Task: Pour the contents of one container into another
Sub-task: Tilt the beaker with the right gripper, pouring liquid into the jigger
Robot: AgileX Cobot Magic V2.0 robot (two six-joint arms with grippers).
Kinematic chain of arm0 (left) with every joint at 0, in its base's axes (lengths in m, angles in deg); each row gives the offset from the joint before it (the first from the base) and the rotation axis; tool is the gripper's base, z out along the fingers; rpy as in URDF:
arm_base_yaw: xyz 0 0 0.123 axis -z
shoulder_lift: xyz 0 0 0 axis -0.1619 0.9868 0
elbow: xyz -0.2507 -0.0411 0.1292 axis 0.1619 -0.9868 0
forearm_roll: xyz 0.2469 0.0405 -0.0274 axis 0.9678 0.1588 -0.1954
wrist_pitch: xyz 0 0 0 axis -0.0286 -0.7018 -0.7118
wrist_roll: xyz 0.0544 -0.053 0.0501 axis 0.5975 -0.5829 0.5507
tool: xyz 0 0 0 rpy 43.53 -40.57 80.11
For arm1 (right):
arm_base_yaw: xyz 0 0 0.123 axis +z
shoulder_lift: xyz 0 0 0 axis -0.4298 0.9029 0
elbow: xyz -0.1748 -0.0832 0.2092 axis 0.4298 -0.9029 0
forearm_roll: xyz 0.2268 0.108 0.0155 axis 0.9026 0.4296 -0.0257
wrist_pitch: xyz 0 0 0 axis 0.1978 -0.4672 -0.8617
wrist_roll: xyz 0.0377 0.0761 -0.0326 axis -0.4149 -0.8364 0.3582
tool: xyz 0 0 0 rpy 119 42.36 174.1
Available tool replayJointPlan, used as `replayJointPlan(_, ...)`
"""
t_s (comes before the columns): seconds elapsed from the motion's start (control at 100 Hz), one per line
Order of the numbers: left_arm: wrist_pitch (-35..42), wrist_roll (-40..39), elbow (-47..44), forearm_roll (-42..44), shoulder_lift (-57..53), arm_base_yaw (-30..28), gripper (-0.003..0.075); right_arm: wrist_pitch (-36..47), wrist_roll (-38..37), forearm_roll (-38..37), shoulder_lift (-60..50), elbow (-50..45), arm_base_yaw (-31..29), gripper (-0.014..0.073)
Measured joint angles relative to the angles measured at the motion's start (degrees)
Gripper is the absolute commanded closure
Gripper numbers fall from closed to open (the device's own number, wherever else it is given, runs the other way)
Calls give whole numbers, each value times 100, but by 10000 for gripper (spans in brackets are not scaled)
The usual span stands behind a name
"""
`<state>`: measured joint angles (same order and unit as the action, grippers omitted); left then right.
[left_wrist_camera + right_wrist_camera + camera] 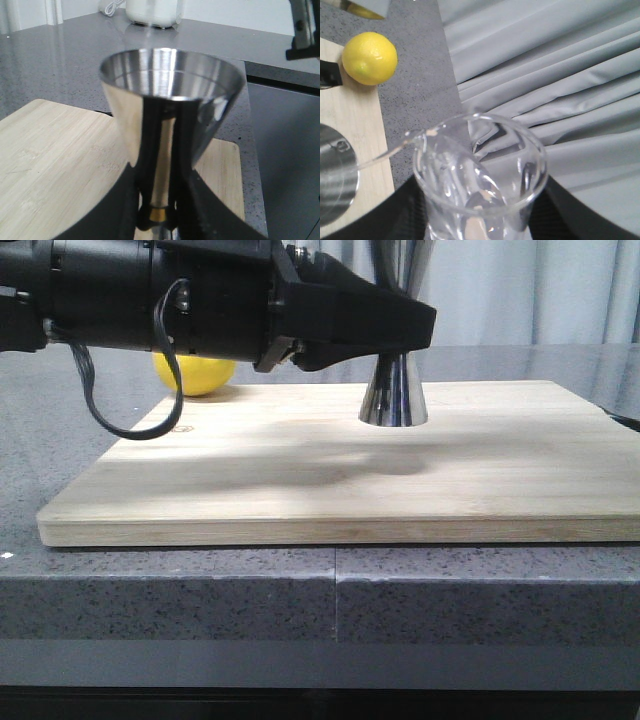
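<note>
Front view hides the pour

Left gripper [400, 335] is clamped on the jigger [394, 390] at its waist, the jigger upright just above the board [330, 480]. Only the right wrist view shows the beaker [480, 175], pinched in the right gripper [475, 220] and tipped, a thin stream running from its lip into the jigger's mouth. That stream looks slender; a drift of the lip would likely spill onto the board. A lemon [369, 58] sits near.

front: low, table-edge, forward | wrists: close-up | shared: jigger [394, 390], board [330, 480]
</note>
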<state>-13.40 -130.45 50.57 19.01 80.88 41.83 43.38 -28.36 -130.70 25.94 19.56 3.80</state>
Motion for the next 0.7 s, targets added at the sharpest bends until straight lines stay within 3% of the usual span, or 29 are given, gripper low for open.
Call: replayJointPlan(0.7, 0, 0, 0, 0, 0, 0, 682, 43, 0, -466, 0, 0, 0, 291)
